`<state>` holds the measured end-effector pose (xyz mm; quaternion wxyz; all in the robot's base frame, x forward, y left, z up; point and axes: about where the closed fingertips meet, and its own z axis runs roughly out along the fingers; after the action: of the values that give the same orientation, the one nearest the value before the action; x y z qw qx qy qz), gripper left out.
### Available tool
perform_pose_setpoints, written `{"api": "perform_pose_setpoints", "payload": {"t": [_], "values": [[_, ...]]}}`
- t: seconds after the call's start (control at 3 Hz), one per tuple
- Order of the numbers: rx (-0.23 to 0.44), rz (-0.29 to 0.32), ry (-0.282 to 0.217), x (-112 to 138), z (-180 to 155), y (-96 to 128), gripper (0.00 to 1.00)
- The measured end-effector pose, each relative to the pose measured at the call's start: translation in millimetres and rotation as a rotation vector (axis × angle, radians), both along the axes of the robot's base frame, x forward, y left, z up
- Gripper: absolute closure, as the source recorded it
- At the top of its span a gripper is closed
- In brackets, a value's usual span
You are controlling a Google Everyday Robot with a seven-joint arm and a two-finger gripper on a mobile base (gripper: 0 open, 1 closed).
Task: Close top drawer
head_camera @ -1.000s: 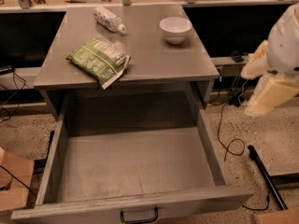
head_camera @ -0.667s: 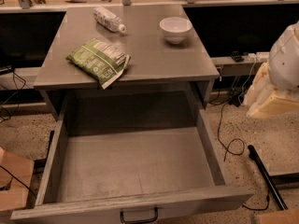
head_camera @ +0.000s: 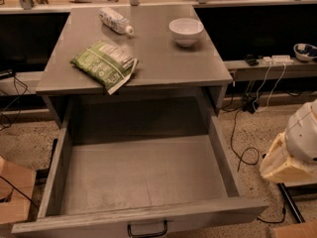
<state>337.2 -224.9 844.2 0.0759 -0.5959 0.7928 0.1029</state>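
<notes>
The top drawer [head_camera: 143, 175] of the grey cabinet [head_camera: 163, 58] is pulled far out toward me, and its roomy grey box holds nothing. Its long flat front [head_camera: 208, 214] runs along the bottom of the view, with the small dark loop handle [head_camera: 147, 229] at centre. My gripper [head_camera: 281, 165] shows as a cream and white shape at the right edge. It is low beside the drawer's right front corner and apart from it, not touching the drawer.
On the cabinet top lie a green snack bag [head_camera: 105, 63], a plastic bottle [head_camera: 115, 21] on its side and a white bowl [head_camera: 185, 31]. Black cables [head_camera: 242, 152] loop on the floor to the right. A brown box [head_camera: 15, 192] stands at the left.
My arm has moved down and a little to the right along the right edge. The drawer and the things on the cabinet top have not moved.
</notes>
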Motion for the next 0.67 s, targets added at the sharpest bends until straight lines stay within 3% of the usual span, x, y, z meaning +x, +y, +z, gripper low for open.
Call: {"api": "perform_pose_setpoints", "payload": {"t": [0.33, 0.67], "values": [[0.053, -0.037, 0.034, 6.4, -32.2, -4.3, 1.0], [0.049, -0.032, 0.047, 4.4, -37.7, -2.7, 1.0]]}}
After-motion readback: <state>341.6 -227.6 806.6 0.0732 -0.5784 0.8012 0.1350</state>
